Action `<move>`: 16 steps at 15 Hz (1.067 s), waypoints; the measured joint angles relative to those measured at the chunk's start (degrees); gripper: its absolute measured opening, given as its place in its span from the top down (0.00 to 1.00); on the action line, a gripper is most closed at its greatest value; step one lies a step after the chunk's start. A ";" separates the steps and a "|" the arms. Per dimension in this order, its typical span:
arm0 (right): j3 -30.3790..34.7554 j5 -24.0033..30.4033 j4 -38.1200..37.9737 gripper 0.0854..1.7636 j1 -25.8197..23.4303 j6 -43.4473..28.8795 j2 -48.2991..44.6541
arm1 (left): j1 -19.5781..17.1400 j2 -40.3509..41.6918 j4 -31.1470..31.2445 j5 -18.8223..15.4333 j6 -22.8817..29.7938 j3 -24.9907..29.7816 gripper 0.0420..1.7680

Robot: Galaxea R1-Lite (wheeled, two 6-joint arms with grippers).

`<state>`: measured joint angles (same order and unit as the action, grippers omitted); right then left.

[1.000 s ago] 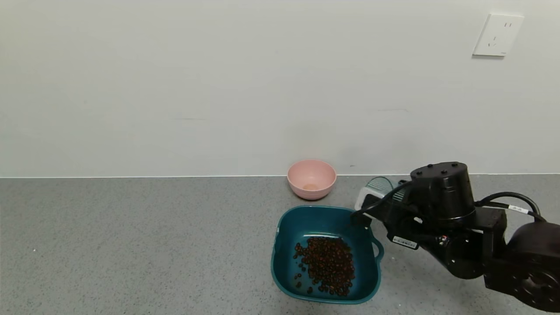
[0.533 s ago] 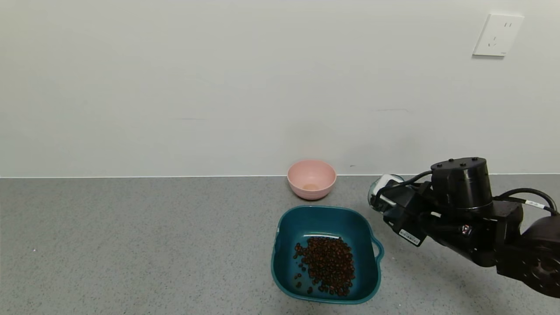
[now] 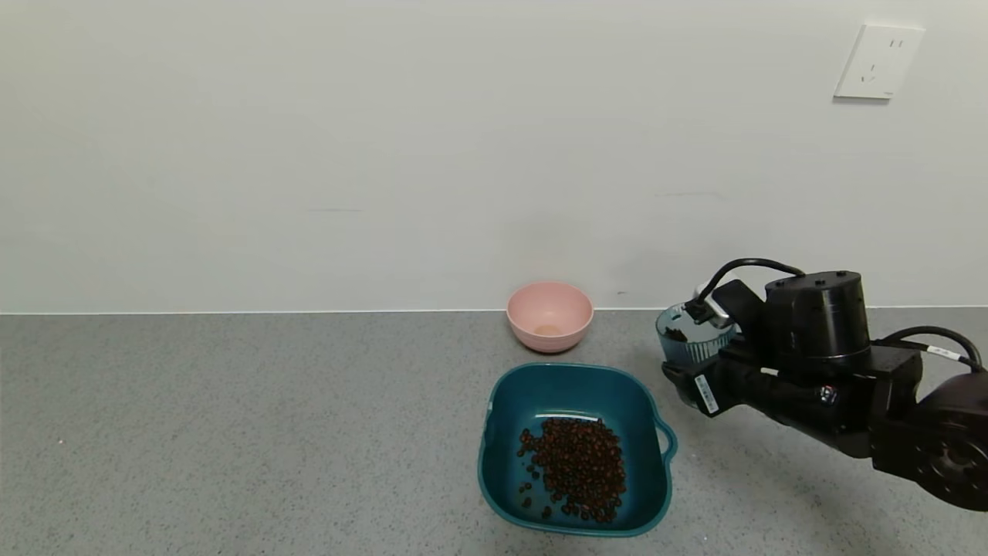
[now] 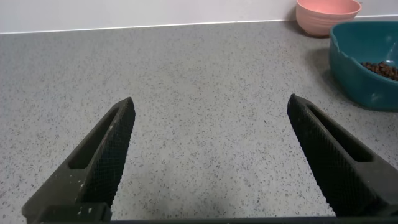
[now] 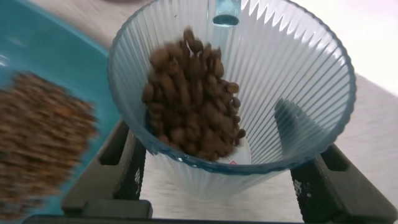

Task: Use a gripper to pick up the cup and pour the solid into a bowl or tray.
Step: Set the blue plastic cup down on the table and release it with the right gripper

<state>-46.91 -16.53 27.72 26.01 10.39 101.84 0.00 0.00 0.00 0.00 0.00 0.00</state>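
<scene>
In the head view the right gripper (image 3: 698,363) sits at the right of the frame, just right of and above the upper right corner of the teal basin (image 3: 494,455), and its fingers are clamped on the ribbed grey-blue cup (image 3: 689,337). The cup stands close to upright, mouth up, with a small dark patch showing inside. The right wrist view shows the cup (image 5: 249,93) filling most of the frame between the two black fingers (image 5: 118,171), one on either side of its wall, and a heap of reddish-brown beans (image 5: 193,96) lying against one side of its inside. A blurred mass of the same beans and a teal surface fill the left edge of that frame, probably the basin below, though the blur makes this uncertain.

More beans (image 3: 577,467) lie piled in the basin, toward its lower right. A pink bowl (image 3: 549,315) stands just above the basin in the frame, against the white wall. A wall socket (image 3: 878,62) is at the upper right.

The left gripper (image 4: 208,155) hangs over bare grey countertop (image 4: 205,93), its fingers wide apart and holding nothing, with the pink bowl (image 4: 328,14) and basin (image 4: 354,74) at the upper right of its view.
</scene>
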 joint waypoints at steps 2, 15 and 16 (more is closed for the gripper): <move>0.46 -0.17 1.29 0.25 1.38 -5.21 -0.16 | 0.00 0.00 0.00 0.00 0.00 0.00 0.00; 8.85 -0.39 19.52 0.25 -0.05 -8.07 -1.16 | 0.00 0.00 0.00 0.00 0.00 0.00 0.00; 8.85 -0.44 19.85 0.25 -0.16 -8.08 -0.68 | 0.00 0.00 0.02 0.00 0.00 0.00 0.00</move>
<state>-38.06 -16.97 47.57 25.86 2.30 101.16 0.00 0.00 0.02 0.00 0.00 0.00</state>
